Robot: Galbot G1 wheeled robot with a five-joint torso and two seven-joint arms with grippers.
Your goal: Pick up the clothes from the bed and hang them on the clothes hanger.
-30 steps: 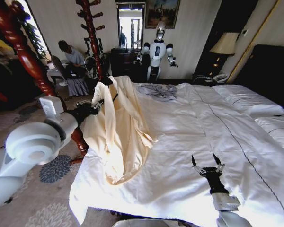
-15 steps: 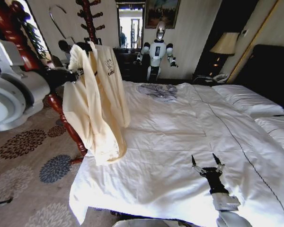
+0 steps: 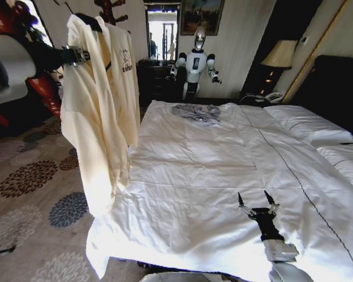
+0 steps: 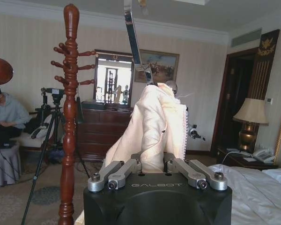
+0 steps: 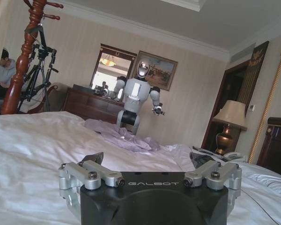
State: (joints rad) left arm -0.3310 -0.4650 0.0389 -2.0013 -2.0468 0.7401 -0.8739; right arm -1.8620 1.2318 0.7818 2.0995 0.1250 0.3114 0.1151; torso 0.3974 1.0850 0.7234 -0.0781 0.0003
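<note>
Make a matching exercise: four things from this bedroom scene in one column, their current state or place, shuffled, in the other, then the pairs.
1. clothes
2. grey-blue garment
3. right gripper
4. left gripper

A. open, low over the duvet
B. lying on the bed
C. hanging clear of the bed
D. shut on the clothes

Pairs: 1-C, 2-B, 3-A, 4-D

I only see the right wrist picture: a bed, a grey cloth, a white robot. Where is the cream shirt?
Observer: Off the bed, in the air to its left. The shirt hangs on a black hanger.
Operator: What holds it up?
Observer: The left gripper, shut on the shirt's cloth.
Operator: Is it hooked on the wooden stand?
Observer: No. The hanger's silver hook is apart from the stand.
</note>
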